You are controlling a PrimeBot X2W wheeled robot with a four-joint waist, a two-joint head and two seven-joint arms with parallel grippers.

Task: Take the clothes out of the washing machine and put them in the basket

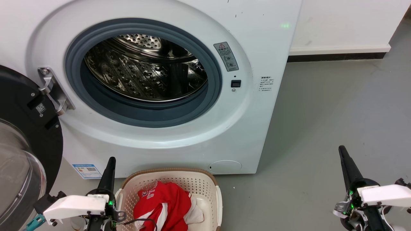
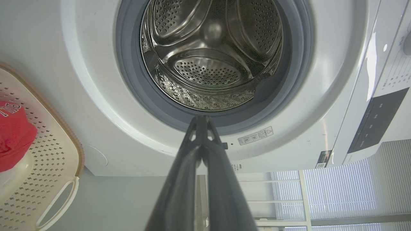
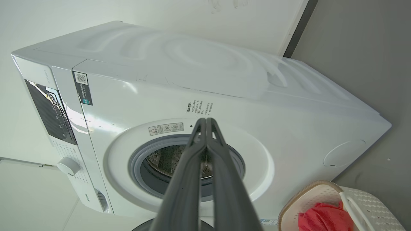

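Observation:
The red clothes (image 1: 167, 202) with white lettering and some white cloth lie in the cream basket (image 1: 205, 181) on the floor in front of the washing machine (image 1: 179, 141). Its steel drum (image 1: 144, 69) shows bare metal, and the black-framed door (image 1: 22, 150) hangs open at the left. My left gripper (image 1: 110, 162) is shut and holds nothing, just left of the basket. My right gripper (image 1: 342, 150) is shut and holds nothing, over the floor far right. In the left wrist view the shut fingertips (image 2: 201, 120) point at the drum (image 2: 212, 54); the clothes (image 2: 13, 134) sit in the basket (image 2: 54, 150) at left.
Grey floor (image 1: 337, 106) stretches to the right of the machine up to a white wall with a dark skirting (image 1: 337, 57). The open door takes up the space at the lower left. In the right wrist view the basket (image 3: 308, 195) with the clothes (image 3: 324, 218) sits at the lower right.

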